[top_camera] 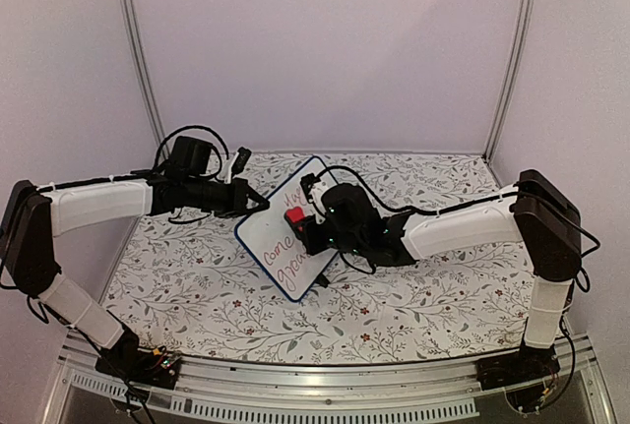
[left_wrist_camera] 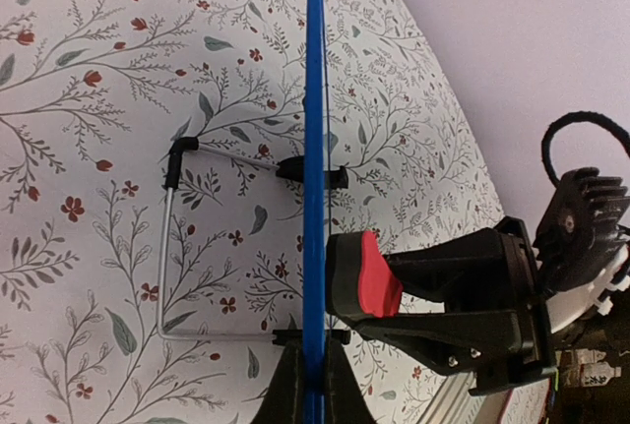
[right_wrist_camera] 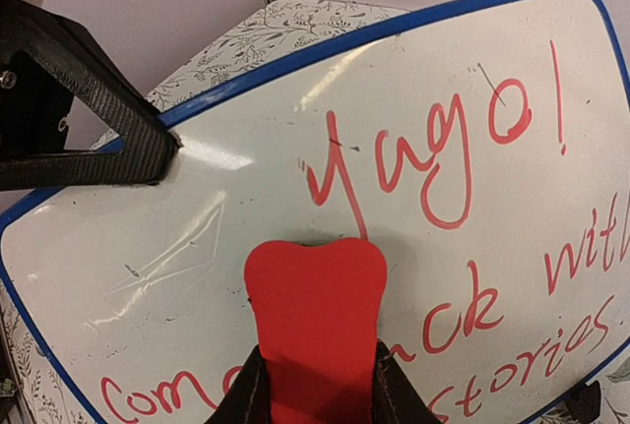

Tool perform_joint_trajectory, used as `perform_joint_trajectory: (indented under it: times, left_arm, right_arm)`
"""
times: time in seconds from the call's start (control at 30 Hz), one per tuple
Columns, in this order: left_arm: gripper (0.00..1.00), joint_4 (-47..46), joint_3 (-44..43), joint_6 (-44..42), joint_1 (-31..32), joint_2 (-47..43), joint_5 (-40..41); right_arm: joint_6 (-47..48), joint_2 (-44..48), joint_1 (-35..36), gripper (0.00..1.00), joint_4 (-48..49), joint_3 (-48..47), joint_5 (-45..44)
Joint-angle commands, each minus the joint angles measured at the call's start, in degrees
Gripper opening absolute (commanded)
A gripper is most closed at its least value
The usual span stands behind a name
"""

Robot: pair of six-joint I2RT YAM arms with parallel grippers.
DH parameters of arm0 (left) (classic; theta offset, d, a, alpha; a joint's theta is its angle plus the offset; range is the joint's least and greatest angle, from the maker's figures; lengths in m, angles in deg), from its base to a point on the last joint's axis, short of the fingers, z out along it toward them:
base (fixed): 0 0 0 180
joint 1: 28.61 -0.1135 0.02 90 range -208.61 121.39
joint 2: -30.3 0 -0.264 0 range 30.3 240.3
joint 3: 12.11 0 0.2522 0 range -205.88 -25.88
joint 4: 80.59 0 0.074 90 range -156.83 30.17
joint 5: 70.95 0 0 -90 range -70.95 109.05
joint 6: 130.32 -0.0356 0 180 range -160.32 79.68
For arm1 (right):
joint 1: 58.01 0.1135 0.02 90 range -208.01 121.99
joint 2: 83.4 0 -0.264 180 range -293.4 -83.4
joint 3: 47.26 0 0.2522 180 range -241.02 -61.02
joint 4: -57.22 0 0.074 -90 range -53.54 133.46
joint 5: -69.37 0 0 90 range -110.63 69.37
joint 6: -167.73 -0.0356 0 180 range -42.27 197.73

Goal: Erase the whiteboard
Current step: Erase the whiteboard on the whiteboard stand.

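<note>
Reaching out nearly level over the flowered table (top_camera: 197, 296), the left arm ends in the left hand (top_camera: 258, 202), clamped on the blue rim of the whiteboard (top_camera: 281, 252) with one finger on each side of the edge. The board stands tilted up off the table, directly ahead of this hand and edge-on to its wrist camera. On the board's far side from the right hand, a bent wire stand (left_wrist_camera: 169, 247) joins it at two black clip feet (left_wrist_camera: 295, 170).

The right arm comes in low from the opposite side with its elbow bent. The right hand (right_wrist_camera: 315, 399) is closed on a red eraser (right_wrist_camera: 315, 311), gripping its narrow end. The eraser's wide end sits against the written face straight ahead of that hand, just under the word "yago!". More red handwriting (right_wrist_camera: 581, 267) runs beside and below it. The left hand's fingers meet the rim up and to the left of the eraser.
</note>
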Motion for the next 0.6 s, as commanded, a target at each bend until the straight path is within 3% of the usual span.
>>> perform_joint_trajectory:
  times: [0.0, 0.57]
  left_arm:
    - [0.0, -1.52, -0.13, -0.47, 1.29, -2.16, -2.85]
    - [0.0, -1.45, -0.21, -0.48, 1.27, -2.16, -3.02]
  right_arm:
    - [-0.48, 0.58, -0.13, 0.23, -4.99, 1.07, -0.83]
    - [0.74, -2.6, -1.62, 0.23, -7.28, -6.99, -2.23]
